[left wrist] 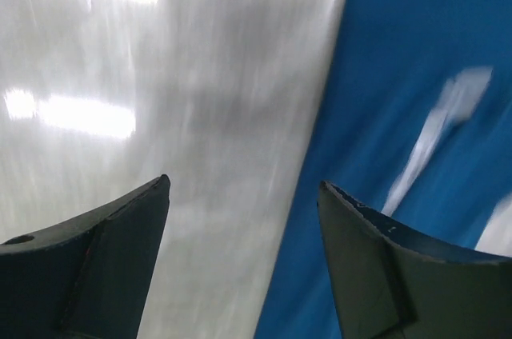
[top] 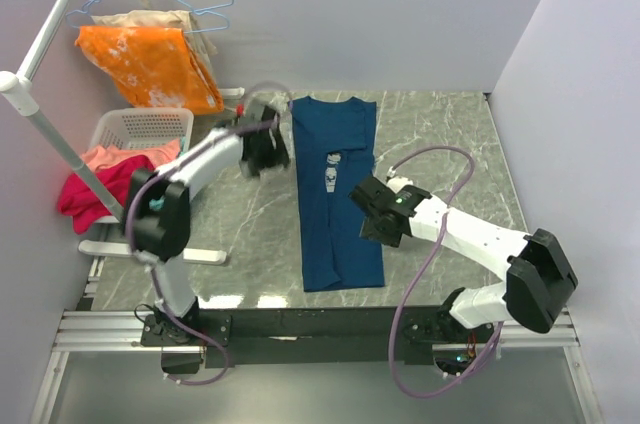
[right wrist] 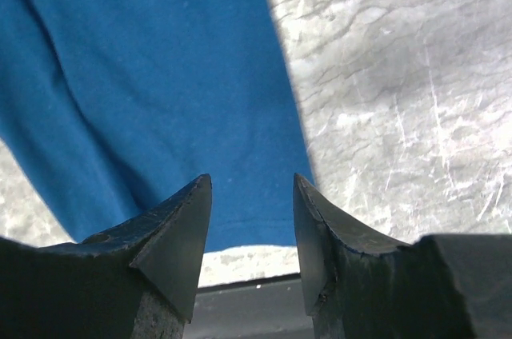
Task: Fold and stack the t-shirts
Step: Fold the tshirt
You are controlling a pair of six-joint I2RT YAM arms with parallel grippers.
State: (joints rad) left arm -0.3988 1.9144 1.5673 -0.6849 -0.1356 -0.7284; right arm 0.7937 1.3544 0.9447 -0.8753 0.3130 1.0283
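In the middle of the tabletop (top: pixel 250 244), the blue t-shirt (top: pixel 335 204) is lying as a long narrow strip. Your left jaws are hanging apart by its upper left edge and your right jaws apart over its lower right edge, both empty. For the crosswise fold, likely next, be pinching every layer squarely.

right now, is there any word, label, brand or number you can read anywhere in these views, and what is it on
No text can be read in any view.
Pale print on the chest of the navy t-shirt: too small to read from above, and only a blurred streak in the left wrist view.
Orange garment hanging at the back left: a pale blotchy pattern with no legible letters.
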